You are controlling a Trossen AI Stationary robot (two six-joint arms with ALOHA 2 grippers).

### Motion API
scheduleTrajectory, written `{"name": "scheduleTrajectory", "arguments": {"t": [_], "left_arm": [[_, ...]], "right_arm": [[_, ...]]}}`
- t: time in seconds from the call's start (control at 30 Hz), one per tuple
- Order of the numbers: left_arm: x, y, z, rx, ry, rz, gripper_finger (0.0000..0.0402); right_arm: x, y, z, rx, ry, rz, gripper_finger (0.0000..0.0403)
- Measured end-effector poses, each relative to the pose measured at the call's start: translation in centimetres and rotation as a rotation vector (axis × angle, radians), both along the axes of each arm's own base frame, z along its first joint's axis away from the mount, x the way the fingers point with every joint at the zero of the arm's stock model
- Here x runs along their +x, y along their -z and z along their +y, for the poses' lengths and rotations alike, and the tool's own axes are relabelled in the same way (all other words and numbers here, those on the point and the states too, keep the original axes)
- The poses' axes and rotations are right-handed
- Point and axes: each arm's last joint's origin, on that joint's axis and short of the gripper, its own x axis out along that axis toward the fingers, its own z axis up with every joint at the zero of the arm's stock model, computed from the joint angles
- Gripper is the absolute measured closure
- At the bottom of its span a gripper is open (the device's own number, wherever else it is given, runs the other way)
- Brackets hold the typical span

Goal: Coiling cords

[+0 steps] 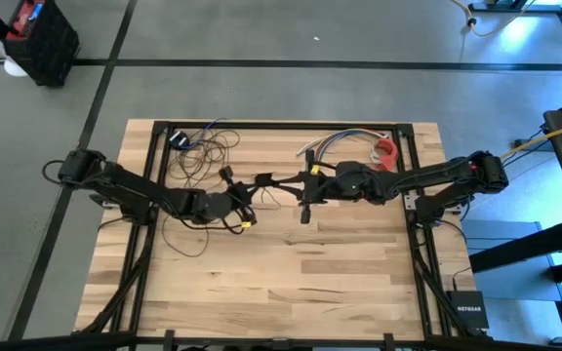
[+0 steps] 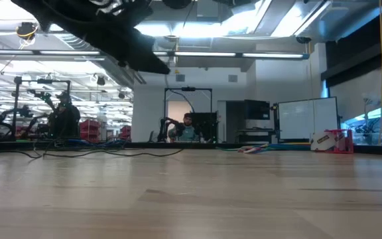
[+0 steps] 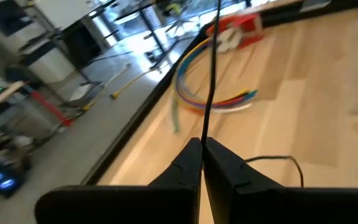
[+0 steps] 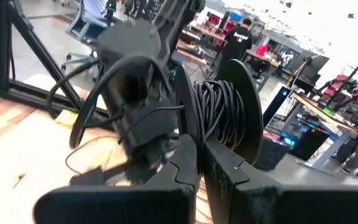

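Observation:
The cord is a thin dark wire. Its loose loops [image 1: 203, 154] lie on the table's far left part, and one strand [image 1: 273, 180] runs from my left gripper [image 1: 245, 198] to a black spool [image 4: 219, 112] with many turns wound between its two discs. My left gripper [image 3: 202, 144] is shut on that strand at mid table. My right gripper [image 4: 199, 152] is shut at the spool's lower edge, just right of the left one in the high view [image 1: 308, 185]. Both grippers are above the table. My left gripper pinches the single strand of cord [image 3: 204, 127] between its two fingertips. From the tips the cord runs on straight and taut toward the spool. My right gripper pinches the lower rim of one spool disc [image 4: 190, 134] between its fingers, coming level from the table's right. The spool stands on edge above the fingers, clear of the table.
A short bundle of multicoloured wires [image 1: 344, 141] and a red tape dispenser [image 1: 386, 151] lie at the far right of the table. A black frame [image 1: 291, 125] borders the far edge. The near half of the wooden table [image 1: 291, 283] shows bare wood.

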Motion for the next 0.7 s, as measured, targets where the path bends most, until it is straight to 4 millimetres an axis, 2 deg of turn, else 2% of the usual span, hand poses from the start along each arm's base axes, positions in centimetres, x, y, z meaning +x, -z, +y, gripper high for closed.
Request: {"name": "scheduleTrajectory", "arguments": {"t": [0.23,0.53,0.7], "left_arm": [[-2.0,-1.1,-0.5,0.011,-0.038,0.046,0.0396],[-3.8,-2.6,-1.5,-0.011,0.001,0.027,0.0396],[-4.2,-2.5,-2.5,-0.003,0.047,0.059,0.0399]], "right_arm": [[-0.1,0.9,0.0,0.013,0.011,0.099,0.0386],[-0.6,2.6,-0.5,-0.008,0.165,0.278,0.0386],[-0.6,2.9,-0.6,-0.014,0.199,0.3,0.0386]]}}
